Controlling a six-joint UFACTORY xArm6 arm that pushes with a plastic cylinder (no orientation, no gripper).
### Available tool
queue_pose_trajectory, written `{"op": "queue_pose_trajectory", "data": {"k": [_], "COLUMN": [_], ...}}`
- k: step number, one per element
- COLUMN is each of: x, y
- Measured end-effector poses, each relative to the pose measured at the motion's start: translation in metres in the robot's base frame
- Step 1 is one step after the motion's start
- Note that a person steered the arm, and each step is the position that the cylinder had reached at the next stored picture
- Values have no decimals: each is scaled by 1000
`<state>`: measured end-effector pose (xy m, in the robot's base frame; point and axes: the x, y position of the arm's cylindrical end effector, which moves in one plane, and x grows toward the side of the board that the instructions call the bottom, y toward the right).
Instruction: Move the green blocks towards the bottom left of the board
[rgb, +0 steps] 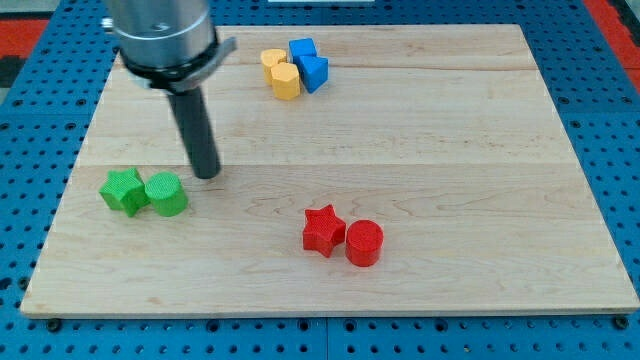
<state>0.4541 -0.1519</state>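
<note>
A green star block (123, 190) and a green round block (166, 194) sit side by side, touching, at the view's left on the wooden board (450, 150). My tip (207, 174) rests on the board just right of and slightly above the green round block, a small gap apart from it. The dark rod rises from the tip to the arm's grey body at the view's top left.
A red star block (322, 230) and a red round block (364, 243) sit together at the lower middle. Two yellow blocks (281, 74) and two blue blocks (309, 63) cluster at the top middle. Blue perforated table surrounds the board.
</note>
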Motion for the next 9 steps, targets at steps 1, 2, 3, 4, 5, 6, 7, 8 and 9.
{"op": "queue_pose_trajectory", "data": {"k": [1,2,3,4,5,6,7,8,9], "x": [5,5,5,5,9,19,31,12,51], "y": [-50,-38,-38,-39,-55,-80,-73,-108,-101]}}
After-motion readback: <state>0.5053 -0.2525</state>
